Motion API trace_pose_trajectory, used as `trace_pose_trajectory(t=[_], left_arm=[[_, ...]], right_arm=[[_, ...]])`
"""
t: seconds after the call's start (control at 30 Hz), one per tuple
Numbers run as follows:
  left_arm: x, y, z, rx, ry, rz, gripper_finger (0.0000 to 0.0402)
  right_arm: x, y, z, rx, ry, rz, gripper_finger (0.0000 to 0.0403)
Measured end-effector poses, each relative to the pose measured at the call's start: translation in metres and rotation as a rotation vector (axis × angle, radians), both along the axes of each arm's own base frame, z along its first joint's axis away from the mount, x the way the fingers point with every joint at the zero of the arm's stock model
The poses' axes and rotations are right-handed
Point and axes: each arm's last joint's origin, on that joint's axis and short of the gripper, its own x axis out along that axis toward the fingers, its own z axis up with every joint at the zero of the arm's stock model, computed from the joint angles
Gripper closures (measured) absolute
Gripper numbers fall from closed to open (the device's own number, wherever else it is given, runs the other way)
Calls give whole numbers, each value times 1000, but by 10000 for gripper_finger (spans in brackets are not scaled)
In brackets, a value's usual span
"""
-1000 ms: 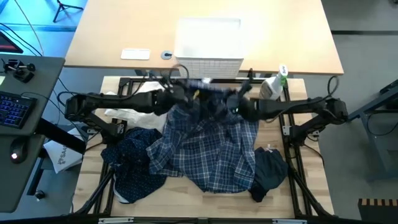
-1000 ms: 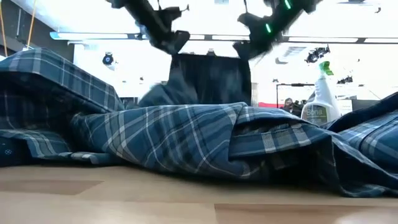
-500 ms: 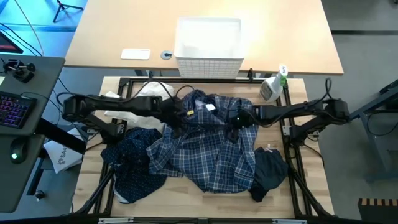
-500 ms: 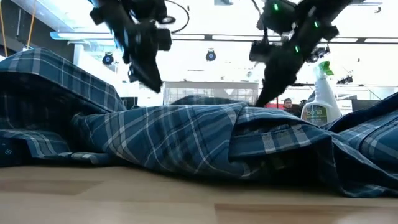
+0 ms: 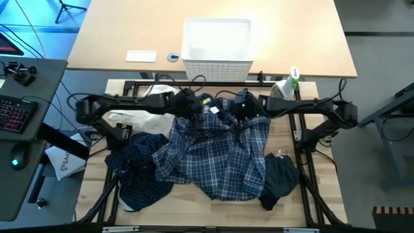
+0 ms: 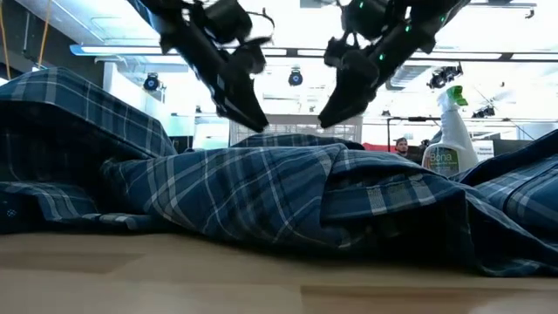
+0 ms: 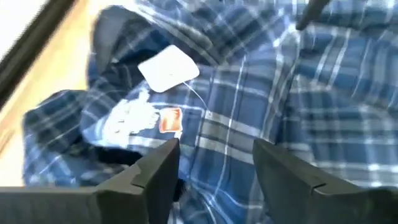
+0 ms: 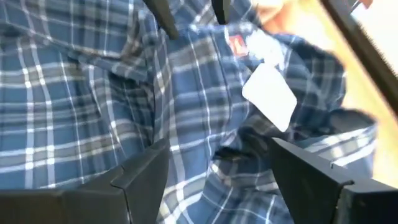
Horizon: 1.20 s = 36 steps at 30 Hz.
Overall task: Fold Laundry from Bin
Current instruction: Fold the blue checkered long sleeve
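Plaid shirt [image 5: 217, 152] is lying spread across the tabletop [image 5: 326, 188], its collar and white tag [image 7: 168, 68] facing the white bin [image 5: 217, 45]. Left hand [image 5: 194, 107] and right hand [image 5: 238, 109] are hovering just above the collar, fingers spread, pinching nothing. Dotted navy shirt [image 5: 139, 171] and dark navy piece [image 5: 281, 181] are flanking it.

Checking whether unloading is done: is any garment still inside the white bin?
No: the high view shows the bin empty, with the plaid shirt spread on the table.
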Motion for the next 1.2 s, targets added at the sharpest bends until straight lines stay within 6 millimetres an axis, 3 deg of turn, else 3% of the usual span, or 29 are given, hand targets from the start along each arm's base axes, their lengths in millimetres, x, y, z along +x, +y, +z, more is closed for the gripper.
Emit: trace_pose_trajectory(t=[0.17, 0.27, 0.33, 0.5, 0.53, 0.6, 0.77, 0.93, 1.07, 1.2], left_arm=[[18, 9, -31, 121, 49, -23, 184], [26, 11, -43, 175, 101, -47, 198], [30, 11, -47, 200, 120, -81, 231], [30, 11, -40, 237, 143, -130, 372], [27, 12, -37, 227, 170, -130, 386], [26, 14, -20, 237, 181, -133, 388], [18, 6, 46, 335, 218, -229, 398], [4, -8, 106, 425, 181, -291, 400], [-4, -14, 122, 436, 173, -282, 401], [-5, -15, 123, 410, 168, -252, 401]], right_arm=[[4, 0, -12, 30, 34, 24, 132], [5, 5, -13, 31, 42, 39, 132], [4, 7, -13, 34, 54, 36, 132], [-1, 8, -4, 31, 115, 5, 132], [-1, 8, 1, 27, 131, -1, 132], [-2, 6, 13, 12, 160, -6, 132], [2, 2, 42, -88, 151, 87, 132], [2, -10, 53, -264, 137, 256, 149], [-2, -32, 53, -348, 141, 260, 175], [-3, -45, 53, -406, 110, 315, 195]])
